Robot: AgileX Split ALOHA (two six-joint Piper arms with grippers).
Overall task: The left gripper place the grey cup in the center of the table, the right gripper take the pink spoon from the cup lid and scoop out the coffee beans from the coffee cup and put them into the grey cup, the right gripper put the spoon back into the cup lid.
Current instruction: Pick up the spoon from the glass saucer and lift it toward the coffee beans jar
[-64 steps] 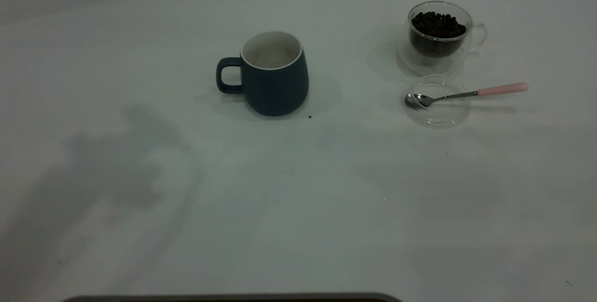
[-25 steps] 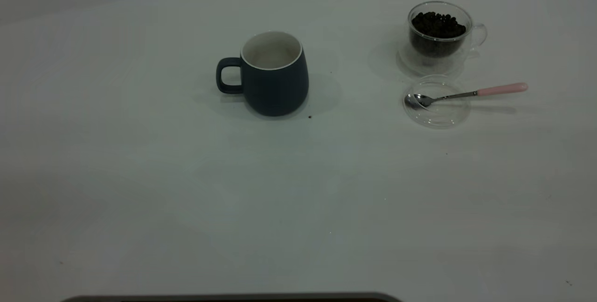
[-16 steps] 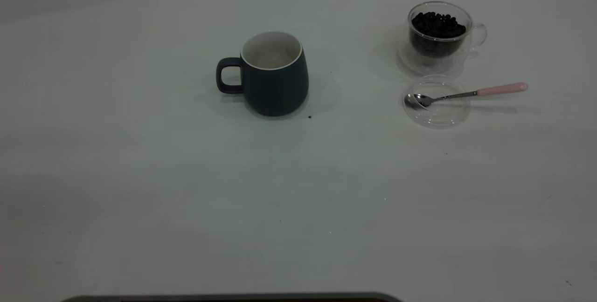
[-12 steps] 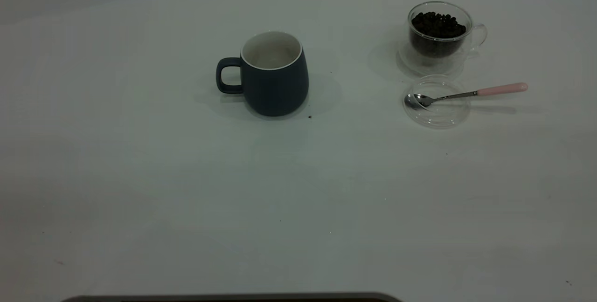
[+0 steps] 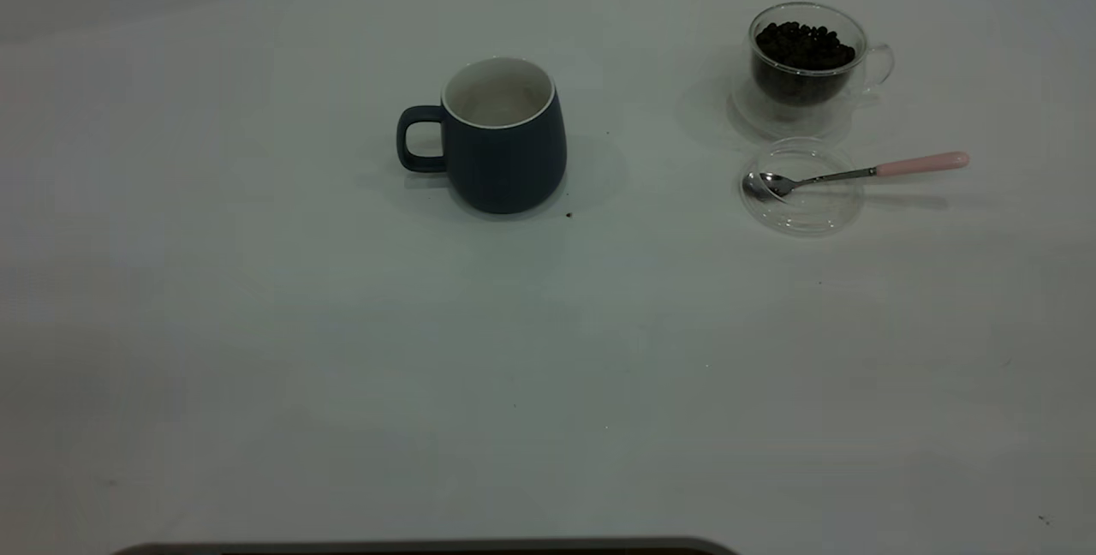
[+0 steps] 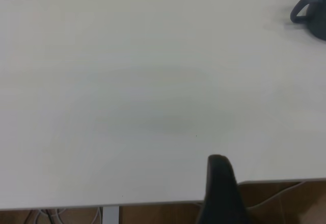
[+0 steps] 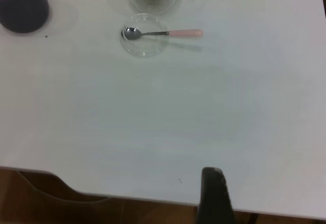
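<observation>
The grey cup (image 5: 505,137) stood centered; both grippers were withdrawn, their opening impossible to tell. The right gripper (image 7: 214,196) should grasp the pink spoon (image 5: 856,171) at its handle.

only a small part of the robot is visible. the left hand (image 6: 220,193) appears in the left wrist view as one matte black finger, with a rounded tip and a body that widens toward the base. the right hand (image 7: 214,197) appears in the right wrist view as one matte black finger, more angular, with a squared tip and flat sides. no cables, screws or markings can be made out.
</observation>
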